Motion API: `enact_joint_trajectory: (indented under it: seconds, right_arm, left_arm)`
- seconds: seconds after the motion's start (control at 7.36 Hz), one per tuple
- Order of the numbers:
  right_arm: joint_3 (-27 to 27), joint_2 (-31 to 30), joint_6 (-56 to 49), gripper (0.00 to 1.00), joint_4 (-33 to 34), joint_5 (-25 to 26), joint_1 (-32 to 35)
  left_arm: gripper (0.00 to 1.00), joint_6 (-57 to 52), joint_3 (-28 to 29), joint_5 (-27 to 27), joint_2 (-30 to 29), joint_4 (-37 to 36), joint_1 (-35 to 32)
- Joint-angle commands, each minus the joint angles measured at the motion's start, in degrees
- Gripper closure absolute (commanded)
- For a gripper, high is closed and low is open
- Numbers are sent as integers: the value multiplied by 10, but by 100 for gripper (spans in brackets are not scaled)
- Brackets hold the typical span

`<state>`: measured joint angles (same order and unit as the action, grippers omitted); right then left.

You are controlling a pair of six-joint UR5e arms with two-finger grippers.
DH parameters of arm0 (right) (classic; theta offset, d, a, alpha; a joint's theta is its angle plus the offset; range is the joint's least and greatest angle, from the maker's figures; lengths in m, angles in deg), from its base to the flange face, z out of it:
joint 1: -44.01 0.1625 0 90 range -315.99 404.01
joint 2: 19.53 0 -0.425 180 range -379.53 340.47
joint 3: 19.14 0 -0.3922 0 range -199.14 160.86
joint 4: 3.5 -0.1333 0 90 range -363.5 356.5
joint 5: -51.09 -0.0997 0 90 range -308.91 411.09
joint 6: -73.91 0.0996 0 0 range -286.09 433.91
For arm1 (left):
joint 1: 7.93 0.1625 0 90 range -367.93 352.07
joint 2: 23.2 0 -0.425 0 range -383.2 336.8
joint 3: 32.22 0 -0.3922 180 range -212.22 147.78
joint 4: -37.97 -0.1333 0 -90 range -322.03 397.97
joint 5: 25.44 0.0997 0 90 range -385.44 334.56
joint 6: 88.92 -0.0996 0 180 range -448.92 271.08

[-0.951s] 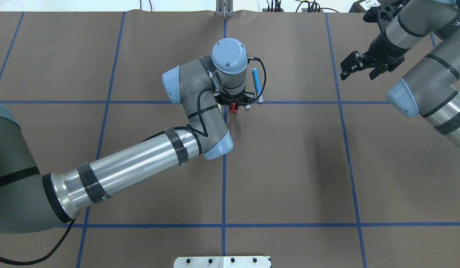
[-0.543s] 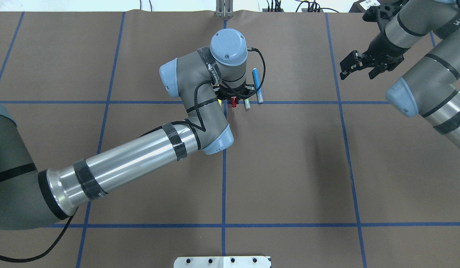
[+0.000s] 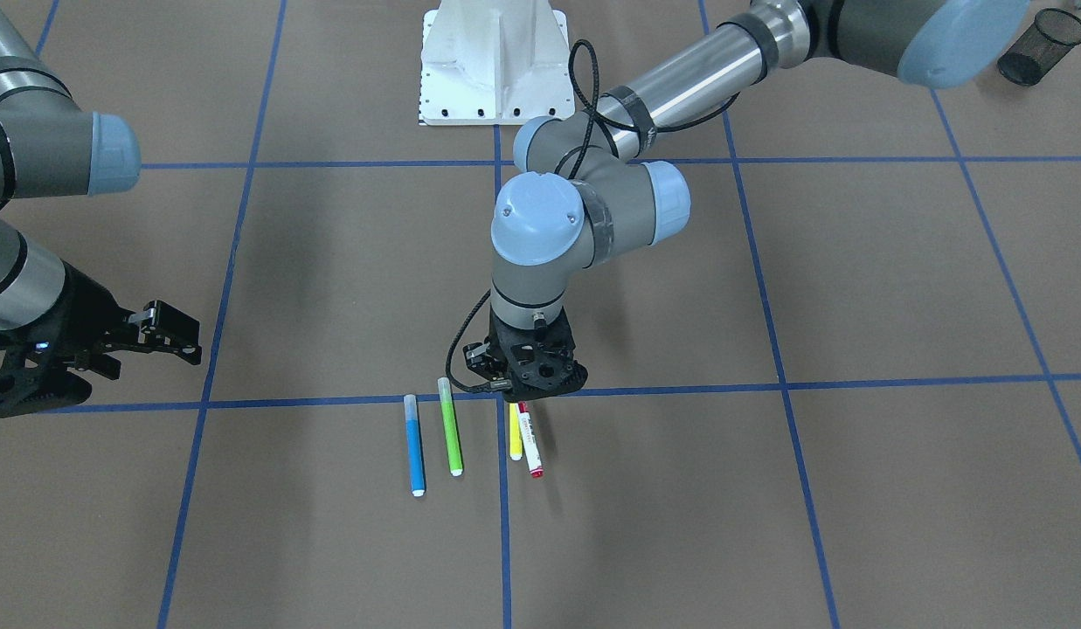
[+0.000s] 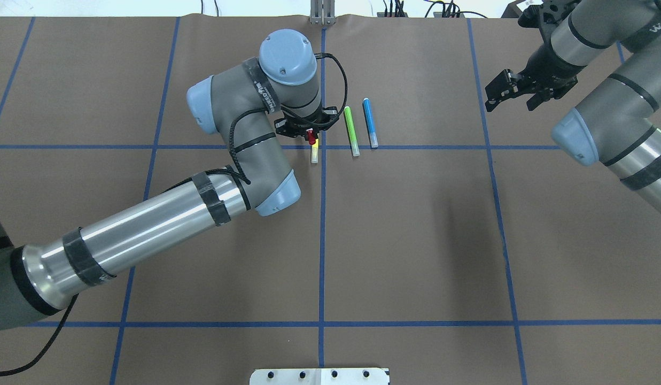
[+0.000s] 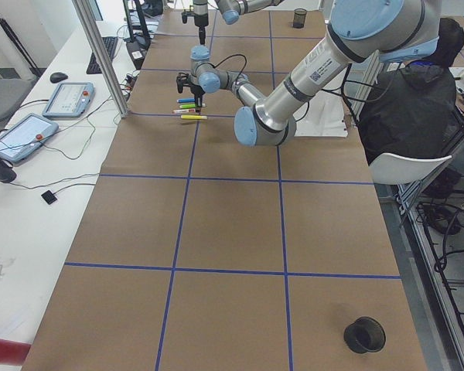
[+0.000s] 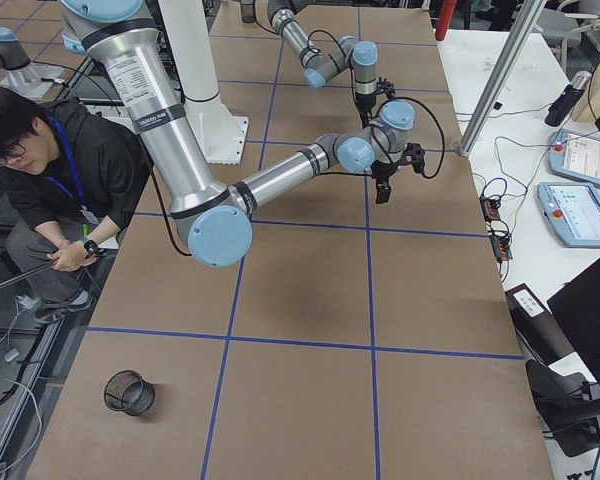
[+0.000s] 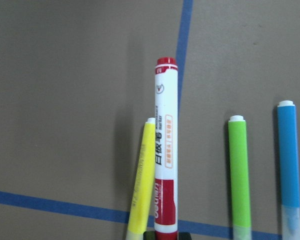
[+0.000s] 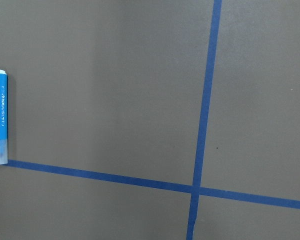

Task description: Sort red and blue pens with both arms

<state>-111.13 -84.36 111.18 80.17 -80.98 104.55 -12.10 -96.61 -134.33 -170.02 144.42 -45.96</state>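
I've got the left gripper (image 4: 311, 135) clamped on the red marker (image 7: 166, 165), seemingly clear of the table beside the yellow pen (image 7: 141, 185); the blue pen (image 4: 370, 122) lies at its 3 o'clock, so next I carry red away and send the spread, empty right gripper (image 4: 509, 102) for blue.

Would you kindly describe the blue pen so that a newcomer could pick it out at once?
On the brown table, find the short row of pens by the central tape crossing, where the left claw holds a red marker. The blue pen lies at the row's end farthest from that claw, beside the green pen; it alone is blue.
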Motion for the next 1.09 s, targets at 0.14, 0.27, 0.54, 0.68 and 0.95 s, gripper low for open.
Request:
enact_joint_trajectory:
  seconds: [0.14, 0.27, 0.54, 0.68, 0.95]
  right_arm:
    - [10, 25, 14, 0, -8, 6, -12]
    - [33, 53, 15, 1, -16, 24, -23]
    - [106, 96, 109, 2, -122, 96, -81]
    - [123, 115, 145, 2, -144, 130, -110]
    - [183, 188, 212, 4, -138, 166, -154]
  left_arm:
    - [100, -38, -30, -66, 42, -11, -75]
    - [100, -61, -32, -87, 41, -43, -98]
    - [100, -63, -33, -90, 42, -50, -125]
    - [100, -64, -32, -90, 42, -49, -129]
    - [100, -64, -33, -95, 42, -49, -135]
